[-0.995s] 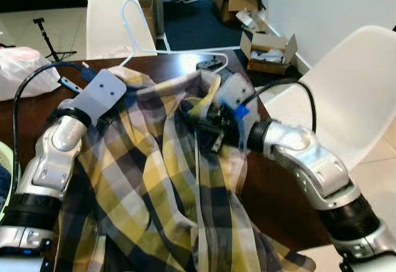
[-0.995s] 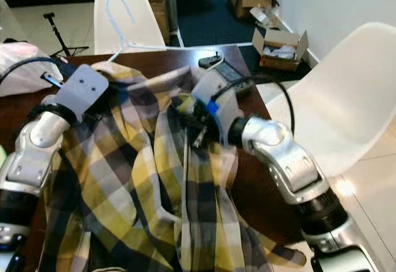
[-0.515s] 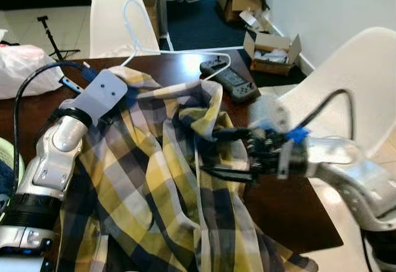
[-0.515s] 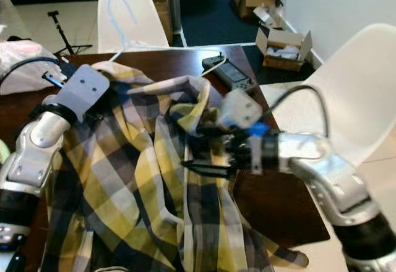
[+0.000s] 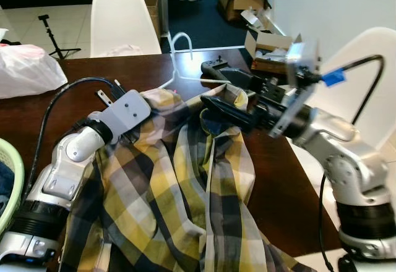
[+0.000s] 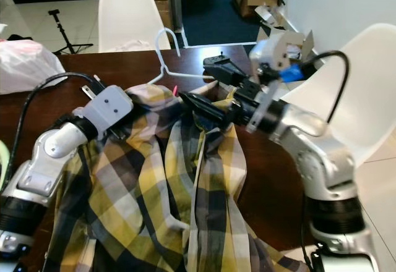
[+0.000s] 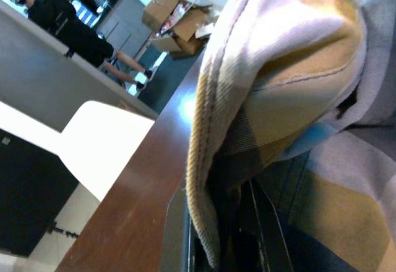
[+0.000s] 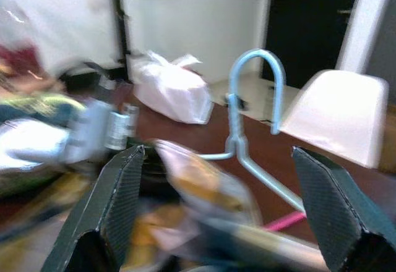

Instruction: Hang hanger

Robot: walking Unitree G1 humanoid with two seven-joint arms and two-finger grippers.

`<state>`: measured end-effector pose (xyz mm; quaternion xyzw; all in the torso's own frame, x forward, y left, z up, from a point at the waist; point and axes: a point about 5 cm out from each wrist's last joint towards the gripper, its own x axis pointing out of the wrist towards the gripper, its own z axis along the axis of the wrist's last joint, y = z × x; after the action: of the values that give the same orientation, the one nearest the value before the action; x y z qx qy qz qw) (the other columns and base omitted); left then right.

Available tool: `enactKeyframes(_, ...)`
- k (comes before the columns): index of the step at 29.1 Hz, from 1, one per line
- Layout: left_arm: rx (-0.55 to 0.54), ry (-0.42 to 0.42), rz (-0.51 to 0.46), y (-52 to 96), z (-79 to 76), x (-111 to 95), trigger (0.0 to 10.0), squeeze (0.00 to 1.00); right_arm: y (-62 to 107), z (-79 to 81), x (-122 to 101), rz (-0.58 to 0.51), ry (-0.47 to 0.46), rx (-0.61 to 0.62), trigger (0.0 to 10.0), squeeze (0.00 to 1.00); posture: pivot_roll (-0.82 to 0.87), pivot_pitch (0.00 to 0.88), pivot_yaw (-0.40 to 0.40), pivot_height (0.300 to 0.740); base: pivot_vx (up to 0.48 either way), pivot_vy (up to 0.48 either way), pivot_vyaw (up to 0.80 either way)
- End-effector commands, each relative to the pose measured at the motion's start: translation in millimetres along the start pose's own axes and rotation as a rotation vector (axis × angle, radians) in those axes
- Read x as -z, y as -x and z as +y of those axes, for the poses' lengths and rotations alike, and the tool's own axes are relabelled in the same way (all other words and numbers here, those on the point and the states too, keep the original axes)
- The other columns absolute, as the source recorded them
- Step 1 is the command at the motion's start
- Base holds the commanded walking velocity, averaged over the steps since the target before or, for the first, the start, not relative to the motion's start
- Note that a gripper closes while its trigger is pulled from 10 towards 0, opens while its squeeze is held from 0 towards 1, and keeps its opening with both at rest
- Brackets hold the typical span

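- The white hanger (image 5: 185,59) is in the upper middle of the left eye view. Its hook stands up over the dark brown tabletop (image 5: 37,108), and its lower part goes under the collar of the plaid shirt (image 5: 185,185).
- The yellow, white and dark shirt covers the lower middle of the frame and hangs over the near edge of the tabletop.
- The right tool (image 5: 226,93) is in the middle right of the frame, at the shirt collar just below the hanger. Its two black fingers (image 8: 114,204) are spread wide apart and grip nothing; in the right wrist view the hanger hook shows between them.
- The left tool (image 7: 238,241) is at the left of the collar. Its fingers are closed on the edge of the cloth.
- A white chair (image 5: 120,21) stands behind the tabletop in the upper left.
- A white plastic bag (image 5: 28,68) lies at the far left.
- Cardboard boxes (image 5: 263,37) sit on the floor in the upper right.
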<state>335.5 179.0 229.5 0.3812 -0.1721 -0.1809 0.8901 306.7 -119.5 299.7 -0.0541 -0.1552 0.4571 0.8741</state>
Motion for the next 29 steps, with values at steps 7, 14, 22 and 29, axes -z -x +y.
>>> enactKeyframes(7, 0.051, -0.035, -0.025, 2.3, -7.6, -3, 10.0, 0.00, -20.8, 0.7, 17, 0.129, 0.185, 0.066, 10.0, 0.00, 0.00, 0.173, 0.004, 0.740, 0.000, 0.000, 0.00)
enactKeyframes(14, 0.024, -0.060, -0.026, 2.5, -1.8, -4, 10.0, 0.00, -26.5, -0.2, 21, 0.164, 0.272, 0.104, 10.0, 0.00, 0.00, 0.173, 0.000, 0.740, 0.000, 0.000, 0.00)
enactKeyframes(22, -0.001, -0.054, -0.052, 2.1, 4.5, -9, 10.0, 0.00, -25.3, -16.5, 24, 0.227, 0.421, 0.229, 10.0, 0.00, 0.00, 0.174, 0.001, 0.740, 0.000, 0.000, 0.00)
enactKeyframes(29, -0.001, -0.058, -0.056, 1.1, 4.4, -10, 10.0, 0.00, -23.6, -20.2, 28, 0.252, 0.463, 0.247, 10.0, 0.00, -0.01, 0.175, 0.002, 0.740, 0.000, 0.000, 0.00)
